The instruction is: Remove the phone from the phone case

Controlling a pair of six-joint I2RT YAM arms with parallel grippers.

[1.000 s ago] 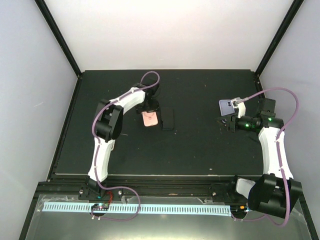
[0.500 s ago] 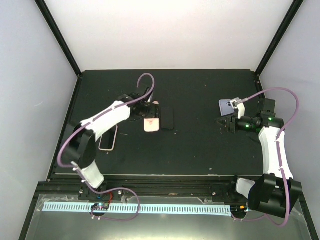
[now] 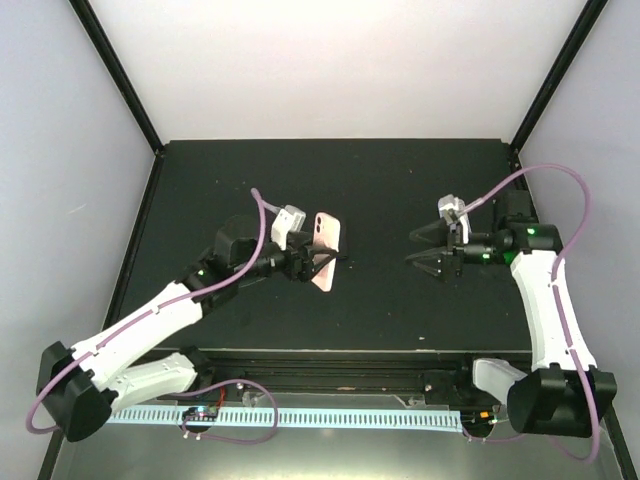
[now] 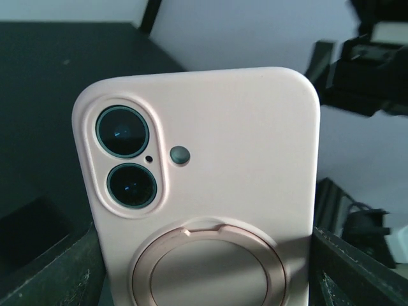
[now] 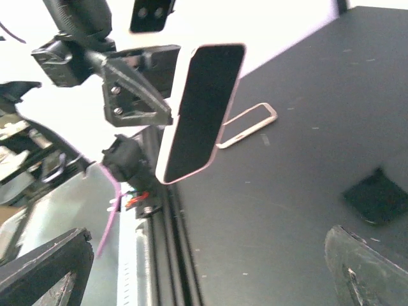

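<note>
The phone in its pink case (image 3: pixel 325 250) is held up off the black table, standing nearly upright. The left wrist view shows its back (image 4: pixel 204 166) with two camera lenses and a ring. The right wrist view shows its dark screen (image 5: pixel 201 111). My left gripper (image 3: pixel 306 263) is shut on the phone's lower part, with fingers (image 4: pixel 64 274) at both sides. My right gripper (image 3: pixel 425 248) is open and empty. It is to the right of the phone and apart from it, with its jaws pointed at the screen (image 5: pixel 207 274).
A second, empty pink case frame (image 5: pixel 248 124) lies flat on the table (image 3: pixel 400 180) behind the held phone. A black square object (image 5: pixel 376 194) lies on the table closer to my right gripper. Black rails run along the table's front edge (image 3: pixel 340 365).
My left arm has lifted the pink-cased phone off the table, tilting it upright. My right gripper has moved left towards the phone and spread its jaws.
</note>
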